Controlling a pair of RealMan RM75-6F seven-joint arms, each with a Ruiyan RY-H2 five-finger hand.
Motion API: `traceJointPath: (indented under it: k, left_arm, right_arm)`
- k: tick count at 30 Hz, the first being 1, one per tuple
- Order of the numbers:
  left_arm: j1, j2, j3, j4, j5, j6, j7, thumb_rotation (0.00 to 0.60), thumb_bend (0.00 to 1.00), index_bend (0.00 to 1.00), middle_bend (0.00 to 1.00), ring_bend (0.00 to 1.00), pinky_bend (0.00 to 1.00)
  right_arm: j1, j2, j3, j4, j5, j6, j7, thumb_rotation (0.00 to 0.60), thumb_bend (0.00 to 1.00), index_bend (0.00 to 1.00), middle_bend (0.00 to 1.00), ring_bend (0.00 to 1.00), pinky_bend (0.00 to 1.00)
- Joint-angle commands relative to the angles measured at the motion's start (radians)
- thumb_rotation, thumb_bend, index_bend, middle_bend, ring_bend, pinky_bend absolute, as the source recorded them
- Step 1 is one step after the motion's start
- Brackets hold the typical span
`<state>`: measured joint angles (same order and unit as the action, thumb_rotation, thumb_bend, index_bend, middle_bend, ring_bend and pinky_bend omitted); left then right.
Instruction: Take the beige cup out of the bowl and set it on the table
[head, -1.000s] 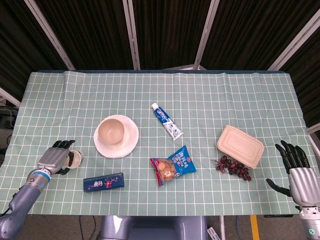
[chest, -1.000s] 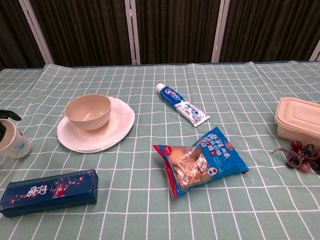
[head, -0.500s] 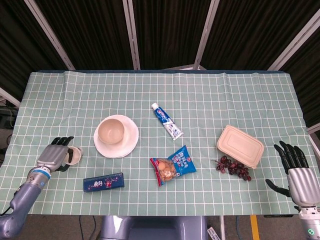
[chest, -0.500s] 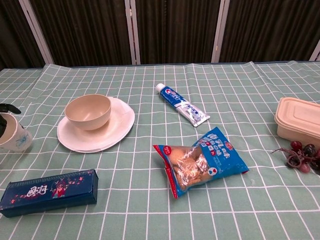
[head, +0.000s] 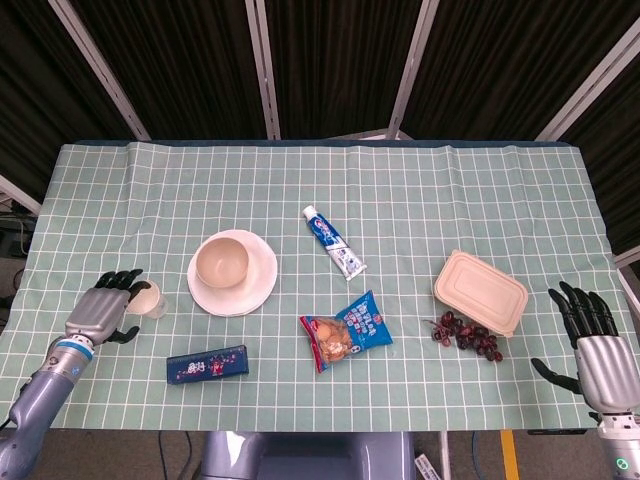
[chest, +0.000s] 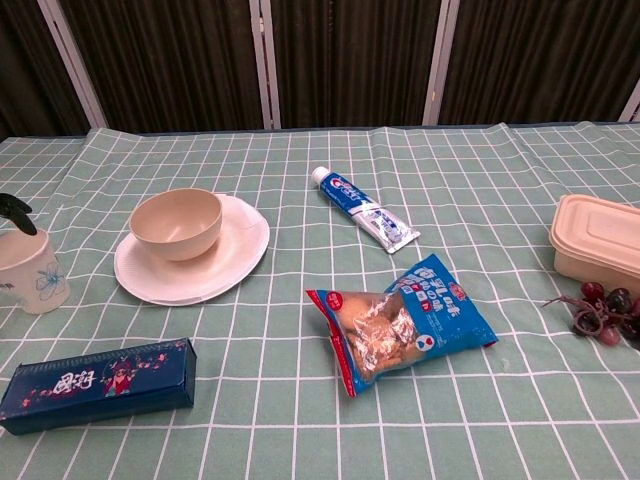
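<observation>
Green checked tablecloth (head: 420, 200) now carries the beige cup (chest: 32, 270) upright, left of the bowl (head: 222, 263); left hand (head: 98, 312) has loosened, fingers apart beside it, so placing looks finished.

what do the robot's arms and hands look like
The left hand and right hand both have silver-grey metal backs and black fingers. The left forearm is grey with a blue ring at the wrist; the right wrist shows a small green mark.
</observation>
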<state>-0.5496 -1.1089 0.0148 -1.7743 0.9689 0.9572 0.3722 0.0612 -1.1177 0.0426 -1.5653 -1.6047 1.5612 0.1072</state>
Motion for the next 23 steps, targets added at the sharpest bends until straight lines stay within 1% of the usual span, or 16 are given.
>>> traceJointPath:
  k: [1, 5, 7, 9, 11, 12, 14, 16, 19, 23]
  left_arm:
    - [0.033, 0.030, -0.010, -0.043, 0.067, 0.058, -0.051, 0.600, 0.36, 0.16, 0.00, 0.00, 0.00]
    - [0.099, 0.065, -0.007, -0.096, 0.196, 0.181, -0.118, 0.600, 0.36, 0.15, 0.00, 0.00, 0.00]
    - [0.143, 0.068, -0.001, -0.110, 0.271, 0.264, -0.150, 0.600, 0.36, 0.14, 0.00, 0.00, 0.00]
    - [0.203, 0.053, 0.014, -0.102, 0.355, 0.370, -0.183, 0.600, 0.36, 0.12, 0.00, 0.00, 0.00]
    - [0.261, 0.017, 0.021, -0.059, 0.407, 0.474, -0.189, 0.600, 0.35, 0.08, 0.00, 0.00, 0.00]
    - [0.297, -0.017, 0.019, -0.022, 0.428, 0.543, -0.180, 0.600, 0.35, 0.06, 0.00, 0.00, 0.00]
    - [0.343, -0.063, 0.020, 0.029, 0.451, 0.621, -0.168, 0.600, 0.34, 0.02, 0.00, 0.00, 0.00]
    - [0.386, -0.099, 0.020, 0.077, 0.463, 0.684, -0.171, 0.600, 0.33, 0.00, 0.00, 0.00, 0.00]
    - [0.422, -0.125, 0.020, 0.136, 0.481, 0.729, -0.185, 0.600, 0.31, 0.00, 0.00, 0.00, 0.00]
    - [0.441, -0.133, 0.018, 0.161, 0.470, 0.723, -0.215, 0.600, 0.28, 0.00, 0.00, 0.00, 0.00]
  right_arm:
    - [0.001, 0.000, 0.000, 0.001, 0.000, -0.001, -0.001, 0.600, 0.07, 0.02, 0.00, 0.00, 0.00]
    - [0.001, -0.001, 0.000, 0.002, -0.001, -0.001, -0.001, 0.600, 0.07, 0.02, 0.00, 0.00, 0.00]
    - [0.001, -0.001, 0.000, 0.003, 0.000, -0.001, -0.001, 0.600, 0.07, 0.02, 0.00, 0.00, 0.00]
    - [0.002, -0.002, 0.000, 0.005, -0.001, -0.001, -0.003, 0.600, 0.07, 0.02, 0.00, 0.00, 0.00]
    - [0.003, -0.004, 0.001, 0.008, 0.001, -0.003, -0.004, 0.600, 0.07, 0.02, 0.00, 0.00, 0.00]
    - [0.004, -0.006, 0.002, 0.010, 0.004, -0.007, -0.006, 0.600, 0.07, 0.02, 0.00, 0.00, 0.00]
    - [0.006, -0.009, 0.003, 0.014, 0.006, -0.011, -0.011, 0.600, 0.07, 0.02, 0.00, 0.00, 0.00]
    - [0.009, -0.015, 0.003, 0.019, 0.005, -0.014, -0.020, 0.600, 0.07, 0.02, 0.00, 0.00, 0.00]
    - [0.011, -0.024, 0.004, 0.027, 0.007, -0.017, -0.029, 0.600, 0.07, 0.02, 0.00, 0.00, 0.00]
    - [0.012, -0.031, 0.004, 0.033, 0.007, -0.018, -0.035, 0.600, 0.07, 0.02, 0.00, 0.00, 0.00]
